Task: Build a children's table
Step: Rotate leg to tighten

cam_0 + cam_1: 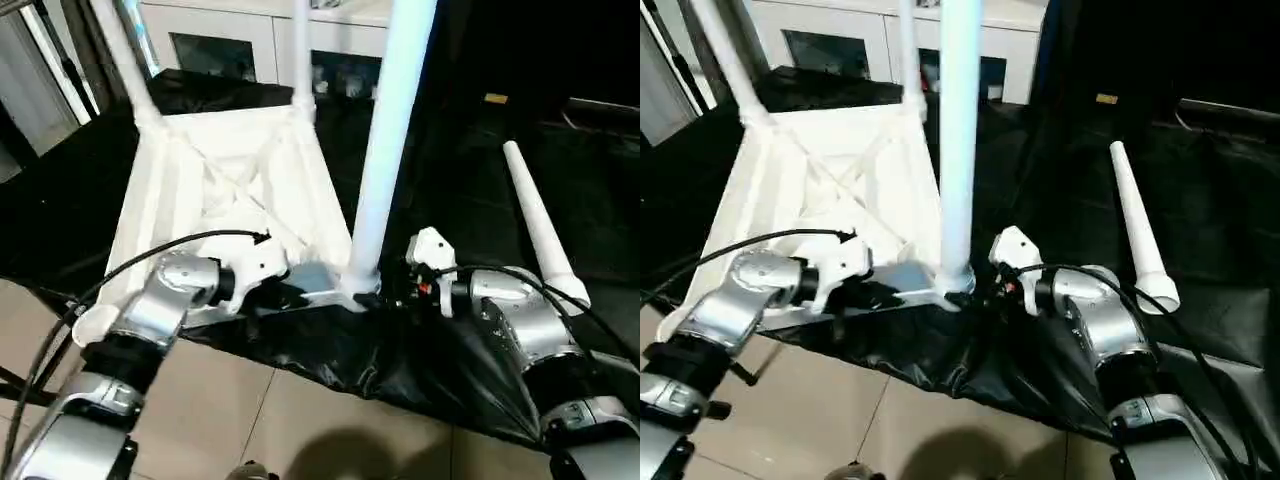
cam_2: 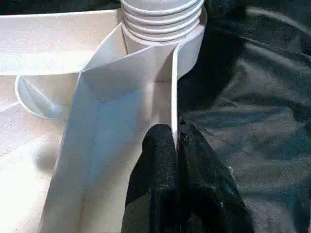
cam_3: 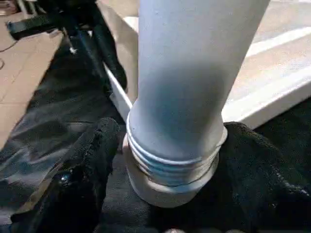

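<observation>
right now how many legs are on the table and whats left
Two legs already stand in the far corner sockets of the upturned tabletop. The third leg is in hand: the right gripper holds its threaded base at the near corner socket while the left gripper pinches the tabletop's rim. The fourth leg lies on the black cloth.

White plastic parts on crinkled black sheeting

The upturned tabletop [image 1: 225,190] and the legs [image 1: 385,150] look like smooth, faintly glossy white plastic; the black sheet [image 1: 420,370] is shiny and wrinkled; the forearms [image 1: 160,310] are brushed silver metal; the fingers [image 2: 165,184] look matt black; the lower-frame floor tiles [image 1: 230,420] are smooth beige.
</observation>
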